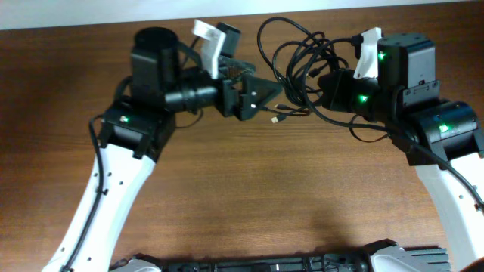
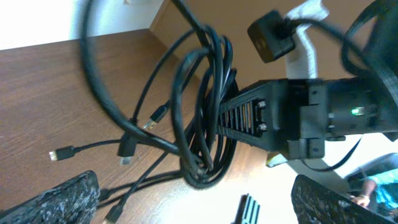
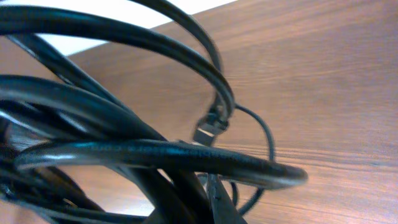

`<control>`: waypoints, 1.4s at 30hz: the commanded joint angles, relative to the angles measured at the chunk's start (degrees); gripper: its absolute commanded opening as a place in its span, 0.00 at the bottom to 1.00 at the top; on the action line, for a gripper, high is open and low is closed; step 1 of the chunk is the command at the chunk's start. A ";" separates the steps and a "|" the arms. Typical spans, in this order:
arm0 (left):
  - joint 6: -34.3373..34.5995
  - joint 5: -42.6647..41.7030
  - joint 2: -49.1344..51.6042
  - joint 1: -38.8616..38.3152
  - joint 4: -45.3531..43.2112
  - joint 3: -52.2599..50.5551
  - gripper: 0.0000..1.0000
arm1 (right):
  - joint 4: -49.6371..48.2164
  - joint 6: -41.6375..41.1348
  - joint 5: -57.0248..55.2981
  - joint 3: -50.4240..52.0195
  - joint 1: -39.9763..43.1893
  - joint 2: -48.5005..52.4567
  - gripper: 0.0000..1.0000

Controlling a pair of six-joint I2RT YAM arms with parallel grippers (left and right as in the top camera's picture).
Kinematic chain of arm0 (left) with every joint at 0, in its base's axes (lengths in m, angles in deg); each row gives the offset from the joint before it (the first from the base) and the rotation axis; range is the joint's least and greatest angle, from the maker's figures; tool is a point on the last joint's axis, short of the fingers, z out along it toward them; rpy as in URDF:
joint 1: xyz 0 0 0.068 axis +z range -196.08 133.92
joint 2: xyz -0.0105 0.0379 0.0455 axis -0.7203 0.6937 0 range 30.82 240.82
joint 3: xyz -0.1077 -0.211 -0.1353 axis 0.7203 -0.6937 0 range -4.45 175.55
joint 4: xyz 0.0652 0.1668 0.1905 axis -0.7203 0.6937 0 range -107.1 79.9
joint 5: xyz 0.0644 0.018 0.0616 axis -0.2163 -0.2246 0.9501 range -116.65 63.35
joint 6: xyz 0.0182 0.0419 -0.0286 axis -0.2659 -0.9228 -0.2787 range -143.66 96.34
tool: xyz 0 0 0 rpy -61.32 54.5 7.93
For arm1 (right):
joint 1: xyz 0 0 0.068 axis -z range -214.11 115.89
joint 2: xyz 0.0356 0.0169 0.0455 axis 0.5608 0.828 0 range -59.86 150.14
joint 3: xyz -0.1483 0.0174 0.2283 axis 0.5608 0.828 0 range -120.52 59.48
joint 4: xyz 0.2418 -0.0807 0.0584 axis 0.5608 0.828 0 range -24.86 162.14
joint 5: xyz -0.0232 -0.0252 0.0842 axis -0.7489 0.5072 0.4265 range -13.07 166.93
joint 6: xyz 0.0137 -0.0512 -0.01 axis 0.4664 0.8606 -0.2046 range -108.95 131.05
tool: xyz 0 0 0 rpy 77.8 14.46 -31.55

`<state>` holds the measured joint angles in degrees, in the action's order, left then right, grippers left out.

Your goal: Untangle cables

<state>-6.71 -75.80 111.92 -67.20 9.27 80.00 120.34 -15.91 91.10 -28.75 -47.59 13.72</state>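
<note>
Several cables [image 1: 302, 57]: thin black cords in one knotted bundle near the far edge of the counter [image 1: 249, 196], btwn the two sets of jaws. Loops overlap too much to count them for sure.
Right jaws: closed on the bundle, gripping the cables where the loops cross (clearest from the left wrist cam).
Left jaws: wide open, nothing in them, just beside the bundle's left side and facing it.
Loose ends: one small plug [image 1: 276, 119] hangs by the left jaws, above the counter. More plug ends trail out of the coil in the left wrist view.
Step in hand (est.): left side picks a strand to draw out while the right anchors the rest.
How to do it well: go for a free end, not a mid-loop. Trace the plug's cord back to check it isn't threaded thru a loop. Close on one strand only. Pull slow, low & away from the right jaws, so the knot loosens rather than cinches.
Risk: grabbing two cords at once, or dragging the whole bundle out of the right grip.
Progress (est.): early; no cable lies apart yet.
</note>
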 commanded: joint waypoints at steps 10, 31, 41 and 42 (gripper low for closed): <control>-0.26 13.20 -0.44 -8.02 -0.81 1.09 0.64 | -2.75 -5.29 9.68 -0.17 0.00 -0.46 0.04; -0.26 13.20 -0.44 -8.02 -0.83 1.09 0.47 | -1.57 -5.25 8.33 -0.17 -0.02 -0.46 0.04; -0.26 13.20 -0.44 -8.02 -0.83 1.09 0.09 | -1.46 -5.25 8.33 -0.17 -0.02 -0.46 0.04; -0.26 13.20 -0.44 -8.02 -0.83 1.09 0.06 | -1.49 -5.25 8.33 -0.17 -0.02 -0.46 0.04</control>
<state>-6.67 -62.84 111.92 -75.05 8.57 80.00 119.12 -20.72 98.05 -28.75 -47.59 13.72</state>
